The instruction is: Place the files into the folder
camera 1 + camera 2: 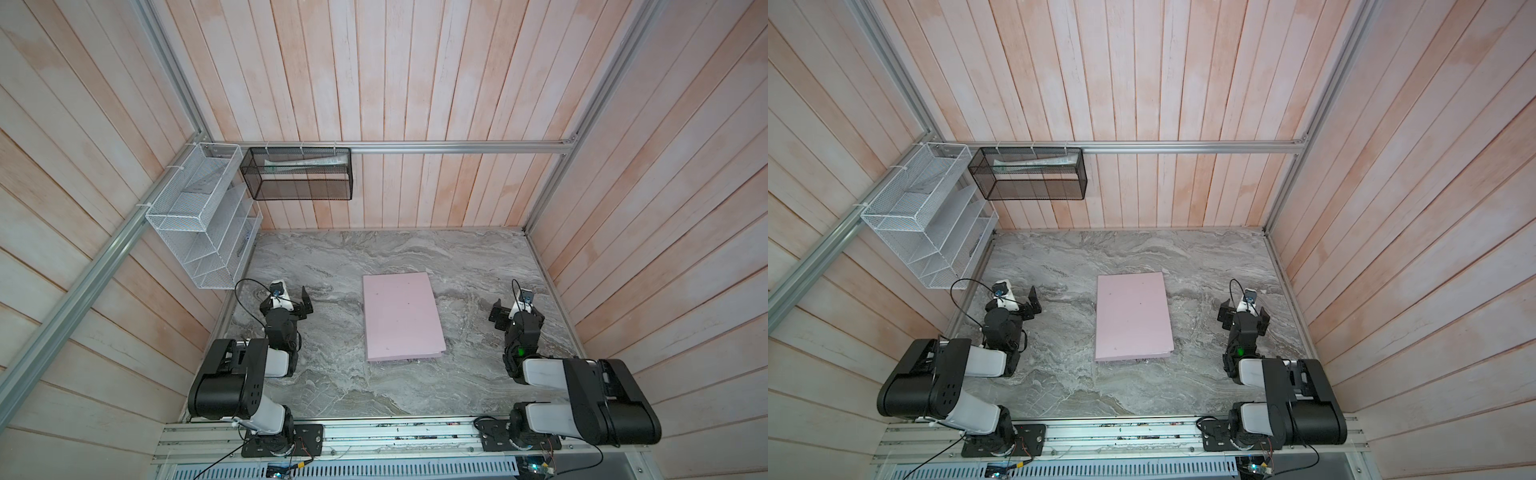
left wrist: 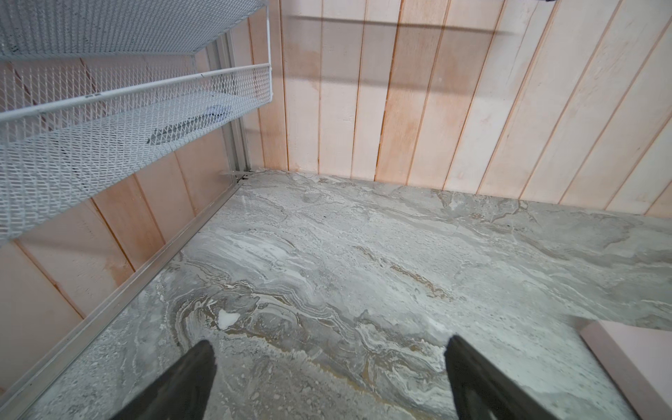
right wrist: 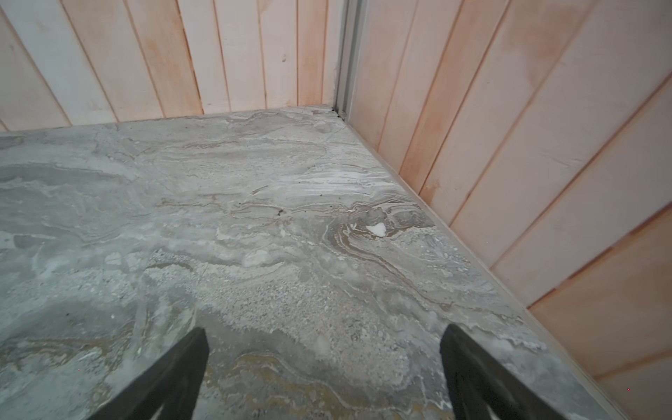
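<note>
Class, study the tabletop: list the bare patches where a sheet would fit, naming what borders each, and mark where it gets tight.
Widest bare table: between the folder and the back wall. Another strip: between folder and front rail. Tighter: the gaps from folder to the open left gripper and open right gripper; the white wire rack overhangs the far left edge.

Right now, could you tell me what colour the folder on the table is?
The folder is pale pink, clearest in a top view.

no legible text or labels; print on rolled papers (image 1: pixel 307 161) in black mesh basket (image 1: pixel 303 190), too small to read
</note>
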Robot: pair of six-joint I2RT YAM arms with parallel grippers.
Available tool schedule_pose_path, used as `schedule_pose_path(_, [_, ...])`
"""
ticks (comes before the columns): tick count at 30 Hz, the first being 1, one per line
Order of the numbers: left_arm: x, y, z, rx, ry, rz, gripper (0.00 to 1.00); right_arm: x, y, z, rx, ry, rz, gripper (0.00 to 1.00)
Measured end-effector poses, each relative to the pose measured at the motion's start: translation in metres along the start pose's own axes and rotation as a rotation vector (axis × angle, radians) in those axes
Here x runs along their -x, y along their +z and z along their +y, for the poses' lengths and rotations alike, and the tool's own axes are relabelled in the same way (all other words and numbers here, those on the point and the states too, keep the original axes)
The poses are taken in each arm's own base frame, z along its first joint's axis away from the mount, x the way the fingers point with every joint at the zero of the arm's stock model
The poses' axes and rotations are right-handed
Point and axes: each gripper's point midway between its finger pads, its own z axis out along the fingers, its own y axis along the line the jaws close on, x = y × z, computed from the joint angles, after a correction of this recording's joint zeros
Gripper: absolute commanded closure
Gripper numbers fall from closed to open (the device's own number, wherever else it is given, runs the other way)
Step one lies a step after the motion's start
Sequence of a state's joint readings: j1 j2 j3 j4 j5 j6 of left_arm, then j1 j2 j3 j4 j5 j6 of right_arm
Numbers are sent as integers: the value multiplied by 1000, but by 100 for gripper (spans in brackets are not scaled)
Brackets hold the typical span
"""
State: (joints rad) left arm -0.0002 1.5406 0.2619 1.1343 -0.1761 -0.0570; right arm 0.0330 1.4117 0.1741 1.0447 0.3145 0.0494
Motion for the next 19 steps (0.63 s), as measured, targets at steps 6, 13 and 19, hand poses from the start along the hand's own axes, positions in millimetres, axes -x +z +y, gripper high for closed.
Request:
schedule_pose_path(6, [-1,0,0,-1,1,5,0,11,13,4,36,32,-77,2])
schedule_pose_path(13, [-3,0,0,-1,2,11,0,27,14,7,51,45,-124,2])
schedule_pose_path(19, [1,5,-7,-45,2,15,0,25,15,7,54,42,-115,2])
